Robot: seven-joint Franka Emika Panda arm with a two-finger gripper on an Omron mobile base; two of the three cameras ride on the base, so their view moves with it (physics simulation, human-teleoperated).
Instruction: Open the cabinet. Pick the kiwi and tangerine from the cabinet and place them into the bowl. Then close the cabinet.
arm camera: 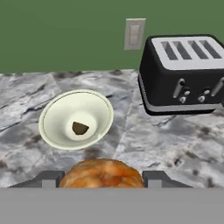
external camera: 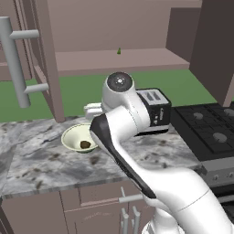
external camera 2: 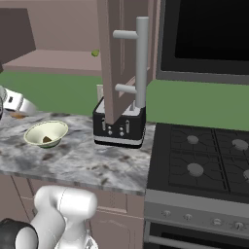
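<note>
1. Tangerine (arm camera: 101, 175) sits between the 2 dark fingers (arm camera: 51, 178) in the hand view. They are closed partway around it and hold it, 1 on each side.
2. Kiwi (arm camera: 79, 128) is already in the bowl (arm camera: 52, 116), down at the bottom. So 1 fruit is in and 1 is left to drop.
3. Bowl stands on the grey bench (arm camera: 183, 144), near the black toaster (arm camera: 183, 74) but not touching it.
4. In the hand view the bowl is ahead of the tangerine and a bit to the left. I think the fruit is not over the bowl yet.
5. To do this well, the hand should move until the tangerine is right above the middle of the bowl. Then it should go low before the fingers open.
6. If it lets go too high, the round fruit may bounce out or roll off across the bench.
7. Rim of the bowl flares wide, so a drop near the edge could tip it or slide off. The middle is best.
8. Cabinet (external camera 2: 113, 58) doors are open. A door hangs just above the toaster in the right base view, so the arm (external camera: 132, 146) should stay clear of it.
9. Closing the doors comes last, after the tangerine is in.
</note>
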